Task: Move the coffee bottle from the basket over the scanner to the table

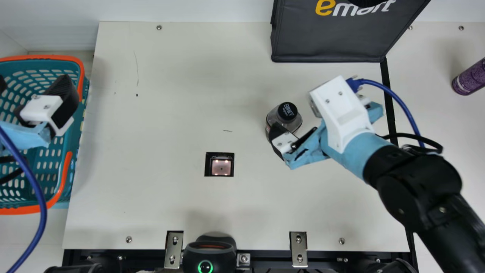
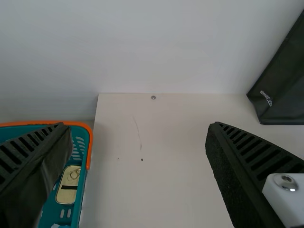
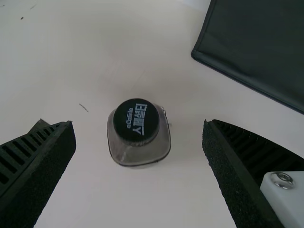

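Main view, and upright on the cream table (image 1: 170, 94) the coffee bottle (image 1: 288, 111) was seen, out of the basket (image 1: 43, 57) and beyond the scanner (image 1: 221, 167), off to its right! Well above it, the right gripper (image 1: 284, 141) was held, one black finger seen across the bottle's side; in the right wrist view both fingers were spread wide, the dark cap framed between them, with bare table shown on either side, so nothing was gripped. Over to the left, the left gripper (image 1: 36, 82) was seen above the teal basket with its orange rim, and it too was opened wide, its ribbed fingers set well apart and nothing held between them. Inside that basket a pale yellow item (image 2: 69, 183) was caught by the left wrist view. At the far side, a black bag (image 1: 329, 34) was stood, and by the right edge a purple container (image 1: 468, 80) was glimpsed
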You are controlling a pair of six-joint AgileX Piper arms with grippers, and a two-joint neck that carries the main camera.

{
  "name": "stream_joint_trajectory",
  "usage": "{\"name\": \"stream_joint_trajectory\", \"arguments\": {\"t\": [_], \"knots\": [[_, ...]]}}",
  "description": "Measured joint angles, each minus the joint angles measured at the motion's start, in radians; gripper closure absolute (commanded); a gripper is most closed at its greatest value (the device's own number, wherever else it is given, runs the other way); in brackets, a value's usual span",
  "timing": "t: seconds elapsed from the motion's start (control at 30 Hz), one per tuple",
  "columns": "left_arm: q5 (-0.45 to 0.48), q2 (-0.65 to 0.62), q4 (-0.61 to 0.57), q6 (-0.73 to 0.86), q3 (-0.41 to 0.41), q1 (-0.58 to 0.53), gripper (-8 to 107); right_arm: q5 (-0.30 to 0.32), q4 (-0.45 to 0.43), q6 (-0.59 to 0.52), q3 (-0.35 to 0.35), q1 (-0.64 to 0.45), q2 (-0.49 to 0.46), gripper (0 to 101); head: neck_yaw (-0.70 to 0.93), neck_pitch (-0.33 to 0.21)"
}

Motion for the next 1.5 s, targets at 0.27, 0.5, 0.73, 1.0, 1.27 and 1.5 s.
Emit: {"name": "stream_joint_trajectory", "arguments": {"t": [0.27,0.5,0.73,1.0,1.27,1.5], "knots": [[0.0,0.0,0.0,0.0,0.0,0.0,9,-0.163,-0.128,0.152,0.032,0.04,0.099,6,0.002,-0.002],[0.0,0.0,0.0,0.0,0.0,0.0,9,-0.225,-0.223,0.283,0.048,0.068,0.173,6,0.0,0.0],[0.0,0.0,0.0,0.0,0.0,0.0,9,-0.247,-0.28,0.372,0.05,0.093,0.214,26,0.0,0.0],[0.0,0.0,0.0,0.0,0.0,0.0,9,-0.211,-0.309,0.443,0.034,0.105,0.217,80,0.002,0.0],[0.0,0.0,0.0,0.0,0.0,0.0,9,-0.162,-0.369,0.512,0.01,0.125,0.174,101,0.002,-0.002],[0.0,0.0,0.0,0.0,0.0,0.0,9,-0.141,-0.4,0.562,-0.006,0.148,0.123,101,0.002,-0.002]]}}
